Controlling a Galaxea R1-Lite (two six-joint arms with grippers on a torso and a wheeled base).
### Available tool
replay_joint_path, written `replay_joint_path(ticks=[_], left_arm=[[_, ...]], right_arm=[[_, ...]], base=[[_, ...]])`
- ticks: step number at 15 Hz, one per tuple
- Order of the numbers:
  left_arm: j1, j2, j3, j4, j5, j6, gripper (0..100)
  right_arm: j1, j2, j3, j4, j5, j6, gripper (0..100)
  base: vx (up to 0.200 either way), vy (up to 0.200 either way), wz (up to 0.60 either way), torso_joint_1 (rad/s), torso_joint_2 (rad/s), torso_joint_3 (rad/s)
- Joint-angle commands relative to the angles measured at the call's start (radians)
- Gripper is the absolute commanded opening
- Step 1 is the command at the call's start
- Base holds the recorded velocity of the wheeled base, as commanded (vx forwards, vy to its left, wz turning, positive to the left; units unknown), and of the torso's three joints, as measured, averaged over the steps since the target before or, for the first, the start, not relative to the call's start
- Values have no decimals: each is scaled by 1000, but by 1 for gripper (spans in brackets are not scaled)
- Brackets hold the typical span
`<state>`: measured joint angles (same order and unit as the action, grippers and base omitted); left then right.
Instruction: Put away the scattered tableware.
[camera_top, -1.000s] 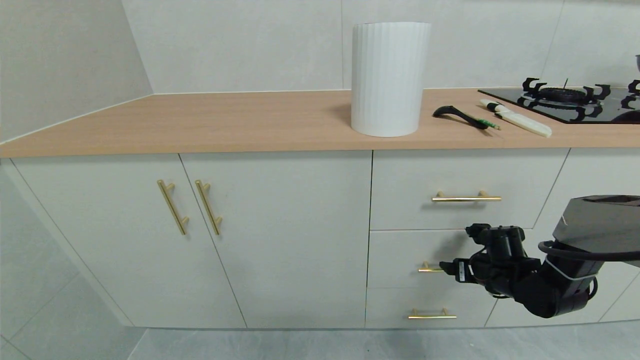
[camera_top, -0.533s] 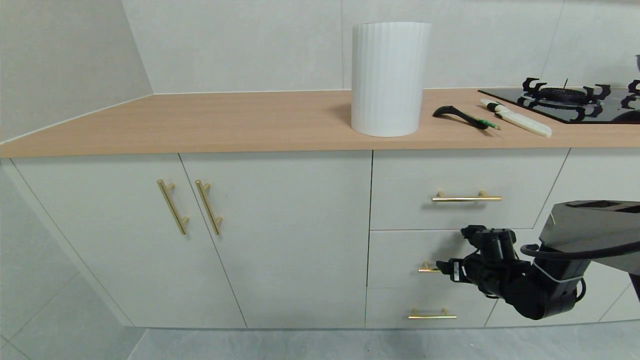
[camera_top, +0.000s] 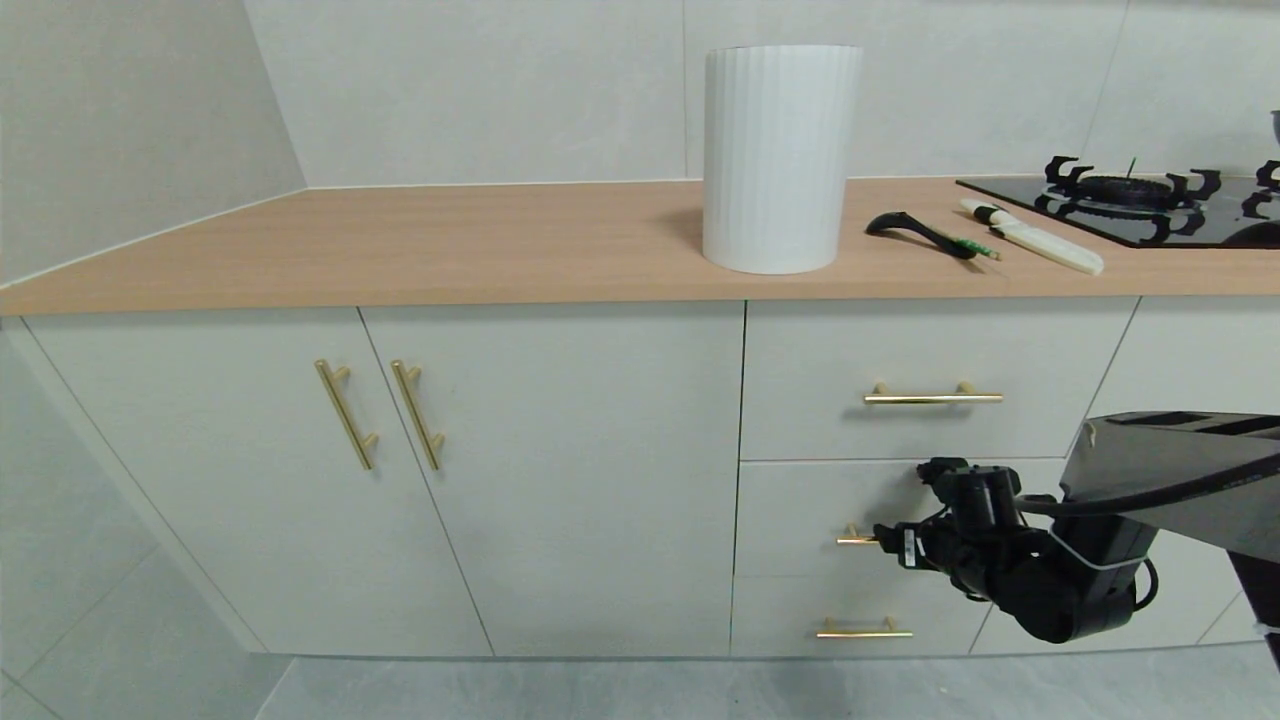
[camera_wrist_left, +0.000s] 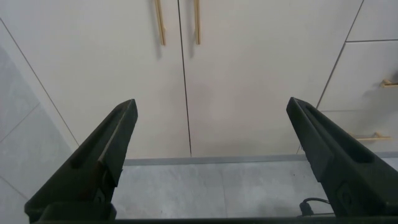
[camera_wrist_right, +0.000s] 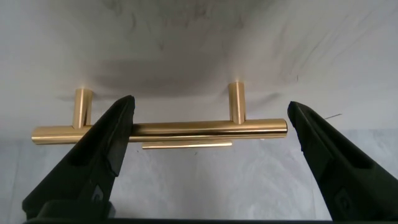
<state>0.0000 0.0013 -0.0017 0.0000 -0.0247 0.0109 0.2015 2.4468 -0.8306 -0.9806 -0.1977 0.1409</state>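
Note:
On the wooden countertop (camera_top: 450, 240) stands a tall white ribbed holder (camera_top: 775, 160). To its right lie a black utensil (camera_top: 915, 232), a small green-handled piece (camera_top: 975, 247) and a white-handled utensil (camera_top: 1040, 243). My right gripper (camera_top: 885, 540) is low in front of the drawers, right at the middle drawer's brass handle (camera_top: 858, 540). In the right wrist view that gripper (camera_wrist_right: 210, 112) is open, with the handle (camera_wrist_right: 186, 130) lying across the gap between its fingers. My left gripper (camera_wrist_left: 211, 112) is open with nothing in it and faces the cabinet doors near the floor.
A black gas hob (camera_top: 1130, 200) sits at the counter's right end. The drawer stack has a top handle (camera_top: 933, 397) and a bottom handle (camera_top: 863, 631). Two cabinet doors with upright brass handles (camera_top: 345, 413) are to the left. Grey floor lies below.
My right arm has moved a little left and down, bringing its gripper closer to the middle drawer's handle. The things on the counter have not moved.

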Motion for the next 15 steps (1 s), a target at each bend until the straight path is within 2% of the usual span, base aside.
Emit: replay_joint_path(ticks=[1, 8, 11, 13, 15], left_arm=[[0, 0, 0, 0, 0, 0, 100], [0, 0, 0, 0, 0, 0, 100], [0, 0, 0, 0, 0, 0, 100], [0, 0, 0, 0, 0, 0, 100], [0, 0, 0, 0, 0, 0, 100]], right_arm=[[-1, 9, 10, 8, 0, -6, 100], [-1, 1, 21, 16, 0, -7, 100], [1, -72, 64, 33, 3, -17, 100], [3, -221, 94, 201, 12, -35, 100], [15, -405, 87, 442, 46, -35, 100]], base=[[0, 0, 0, 0, 0, 0], [0, 0, 0, 0, 0, 0], [0, 0, 0, 0, 0, 0], [0, 0, 0, 0, 0, 0], [0, 0, 0, 0, 0, 0]])
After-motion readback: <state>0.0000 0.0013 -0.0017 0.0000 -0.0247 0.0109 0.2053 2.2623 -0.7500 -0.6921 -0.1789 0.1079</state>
